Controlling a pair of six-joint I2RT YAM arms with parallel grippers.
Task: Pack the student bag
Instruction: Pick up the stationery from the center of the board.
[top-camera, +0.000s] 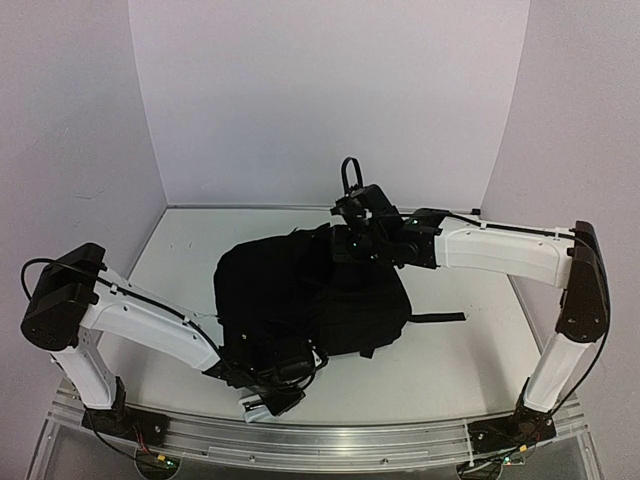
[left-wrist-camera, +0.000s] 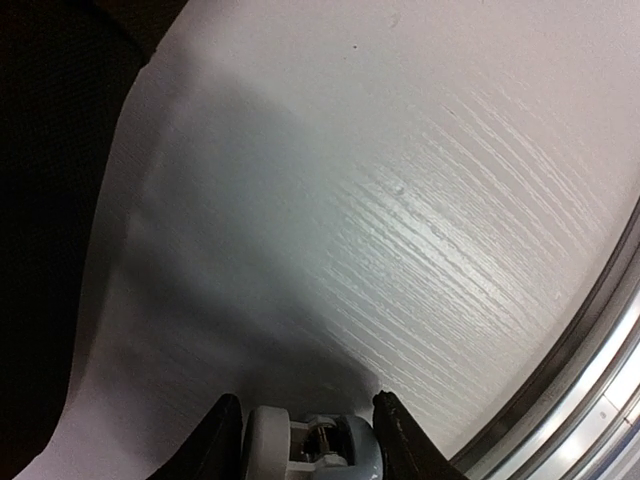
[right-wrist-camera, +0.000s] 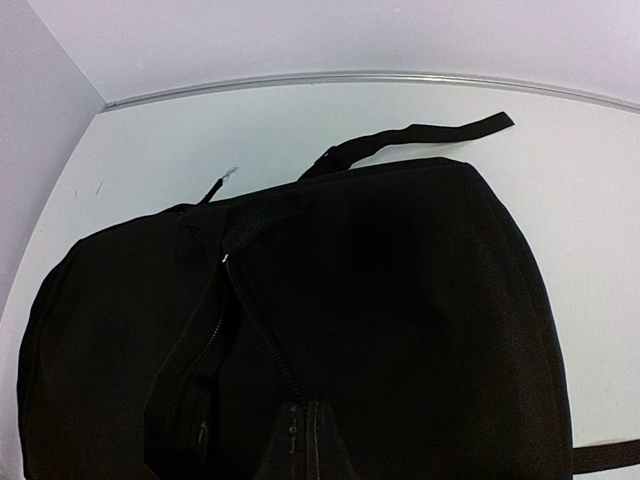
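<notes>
The student bag, a large soft black backpack, lies flat in the middle of the white table. It fills the right wrist view, with a zipper running down to my fingertips. My right gripper sits at the bag's far edge. In its wrist view the jaws are pressed together on the zipper's end. My left gripper is low at the bag's near edge. In its wrist view the jaws hold a small white object between them. The bag's fabric shows at the left.
A black strap trails from the bag to the right. Another strap lies on the table beyond the bag. The metal rail at the table's near edge runs close to my left gripper. White walls enclose the back and sides.
</notes>
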